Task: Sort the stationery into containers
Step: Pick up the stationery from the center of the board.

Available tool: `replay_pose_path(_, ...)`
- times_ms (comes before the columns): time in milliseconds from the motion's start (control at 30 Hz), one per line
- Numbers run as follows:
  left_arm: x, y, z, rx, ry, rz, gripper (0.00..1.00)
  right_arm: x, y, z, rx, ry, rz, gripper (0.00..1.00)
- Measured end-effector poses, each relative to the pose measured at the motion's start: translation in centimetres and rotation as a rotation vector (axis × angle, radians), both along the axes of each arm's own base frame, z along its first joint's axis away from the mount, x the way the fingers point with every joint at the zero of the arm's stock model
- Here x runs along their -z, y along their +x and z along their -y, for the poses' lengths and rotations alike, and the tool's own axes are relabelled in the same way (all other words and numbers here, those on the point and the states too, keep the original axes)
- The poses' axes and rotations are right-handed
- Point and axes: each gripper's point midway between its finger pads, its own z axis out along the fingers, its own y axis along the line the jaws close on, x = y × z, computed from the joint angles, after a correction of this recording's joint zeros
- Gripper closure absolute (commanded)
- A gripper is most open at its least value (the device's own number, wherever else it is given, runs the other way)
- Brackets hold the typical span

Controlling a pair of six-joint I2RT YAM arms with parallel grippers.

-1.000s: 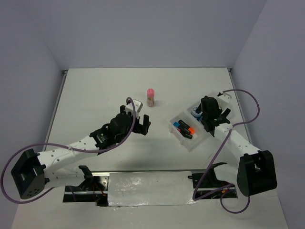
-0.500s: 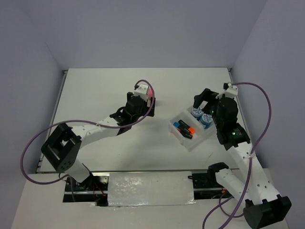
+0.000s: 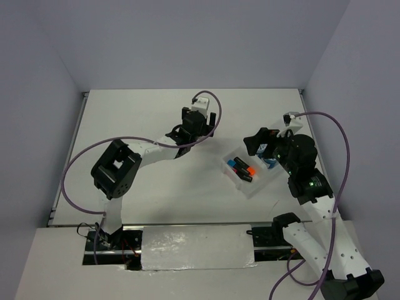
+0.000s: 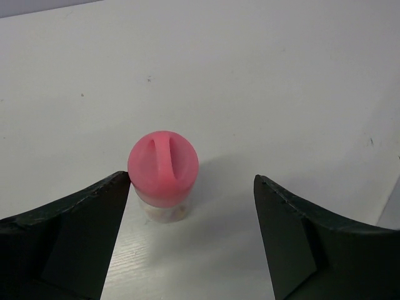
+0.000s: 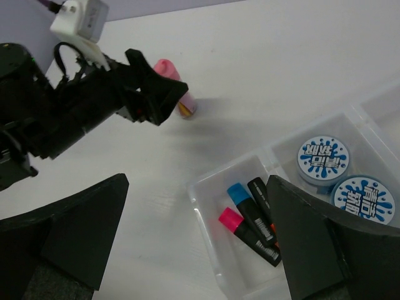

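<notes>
Straddling pink-capped tube [image 4: 163,167] with released left gripper [image 4: 192,181], off-centre toward 1 finger. Centre jaws first, clench below cap, lift straight. Park released right gripper [image 5: 197,184] clear of tray [image 5: 201,219].

One pink marker [image 5: 231,219], one blue marker [image 5: 238,193] and one orange marker [image 3: 250,169] make three markers; one disc [image 5: 322,157] and another disc [image 5: 364,198] make two discs; there is one tube [image 4: 164,169]; there is one tray [image 3: 259,185] with three boxes in it; the left arm [image 3: 150,150] and the right arm [image 3: 307,182] make two arms.
</notes>
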Motion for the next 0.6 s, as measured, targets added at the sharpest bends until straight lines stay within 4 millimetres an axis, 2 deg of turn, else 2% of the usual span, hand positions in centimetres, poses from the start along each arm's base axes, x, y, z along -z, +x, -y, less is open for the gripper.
replay_pose_path(167, 0.2, 1.2, 0.1, -0.035, 0.014, 0.004, 0.09, -0.6, -0.7, -0.3, -0.033, 0.000, 0.022, 0.00)
replay_pose_path(367, 1.4, 1.3, -0.3, -0.060, 0.044, -0.017, 0.13, -0.4, -1.0, -0.5, -0.051, -0.008, 0.019, 0.00)
replay_pose_path(600, 1.9, 2.1, -1.0, -0.095, 0.060, -0.012, 0.27, -0.4, -1.1, -0.7, -0.063, -0.006, 0.019, 0.00)
